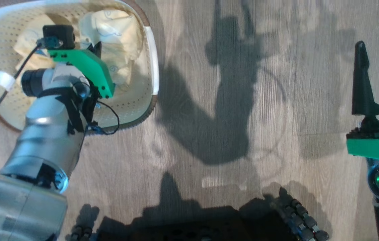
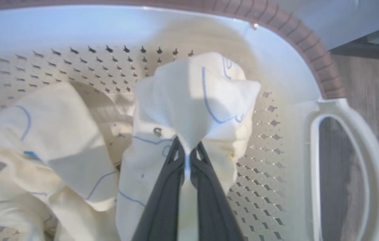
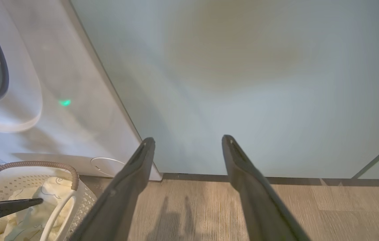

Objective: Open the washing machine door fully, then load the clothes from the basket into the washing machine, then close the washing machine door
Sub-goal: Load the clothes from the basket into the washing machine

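Down into the basket [image 2: 75, 30] we go: it sits on the wood floor [image 1: 243, 100], close by the white front of the washing machine [image 3: 59, 83]. The pale cream clothes [image 2: 193, 100] with their thin blue lines lie bunched inside it, one heap off to the left of the wrist view, one fold rising in the middle. The left tool [image 2: 186, 147] is pinched tight on that middle fold, its two dark fingers [image 2: 166, 201] all but meeting, a sliver of cloth between them, the fabric peaked above the tips. In the head view the left arm reaches forward and bends down over the basket's rim, wrist tipped into it. On the other side the right tool [image 1: 378, 42] hangs over bare floor, well apart from the basket, fingers spread wide with nothing between them. It points at the foot of a pale cabinet panel [image 3: 243, 83] beside the machine, whose round service flap [image 3: 107, 165] shows low on its front.
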Robot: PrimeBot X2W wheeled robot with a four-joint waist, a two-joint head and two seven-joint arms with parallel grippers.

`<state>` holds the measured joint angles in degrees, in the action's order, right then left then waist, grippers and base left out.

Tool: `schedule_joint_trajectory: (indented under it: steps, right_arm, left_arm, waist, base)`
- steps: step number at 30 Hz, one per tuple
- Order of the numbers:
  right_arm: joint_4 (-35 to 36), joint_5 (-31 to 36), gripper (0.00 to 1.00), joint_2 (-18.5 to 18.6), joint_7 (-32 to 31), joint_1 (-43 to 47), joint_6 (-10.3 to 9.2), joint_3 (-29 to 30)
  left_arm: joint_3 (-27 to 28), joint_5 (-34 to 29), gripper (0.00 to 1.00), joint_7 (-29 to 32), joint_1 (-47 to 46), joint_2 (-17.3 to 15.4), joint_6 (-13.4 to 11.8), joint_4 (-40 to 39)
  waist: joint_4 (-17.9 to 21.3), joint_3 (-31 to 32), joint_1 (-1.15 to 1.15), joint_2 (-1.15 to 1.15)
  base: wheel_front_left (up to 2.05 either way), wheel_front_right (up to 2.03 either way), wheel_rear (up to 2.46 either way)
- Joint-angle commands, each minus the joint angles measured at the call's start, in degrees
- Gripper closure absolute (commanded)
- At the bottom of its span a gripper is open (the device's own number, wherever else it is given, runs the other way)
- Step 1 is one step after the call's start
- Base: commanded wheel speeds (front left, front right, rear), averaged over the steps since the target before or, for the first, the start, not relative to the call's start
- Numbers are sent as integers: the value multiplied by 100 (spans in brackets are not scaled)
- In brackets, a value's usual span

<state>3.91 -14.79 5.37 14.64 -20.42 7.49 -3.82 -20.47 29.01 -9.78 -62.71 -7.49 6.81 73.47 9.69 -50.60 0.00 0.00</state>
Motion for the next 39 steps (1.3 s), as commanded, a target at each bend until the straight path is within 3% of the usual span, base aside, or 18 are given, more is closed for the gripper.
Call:
schedule_joint_trajectory:
  steps: [1, 9, 27, 39]
  right_arm:
    - [106, 5, 0, 95, 36, 236, 0, -57]
    - [8, 11, 0, 107, 36, 474, 0, 22]
    - [-175, 103, 0, 141, 36, 1276, 0, 295]
    - [-313, 173, 0, 84, 36, 1873, 0, 331]
  left_arm:
    - [69, 29, 100, -114, 232, -144, -49, -14]
    - [157, 63, 100, -507, 698, -139, -82, -359]
    - [969, -752, 100, -521, 3066, -241, -586, -4032]
    - [1345, -1076, 100, -521, 4429, -229, -792, -5410]
  waist:
    - [-82, 141, 0, 0]
    - [-196, 700, 0, 0]
    - [-591, 2185, 0, 0]
    - [-745, 3264, 0, 0]
  base:
    - [0, 0, 0]
    - [0, 0, 0]
    - [0, 0, 0]
    - [0, 0, 0]
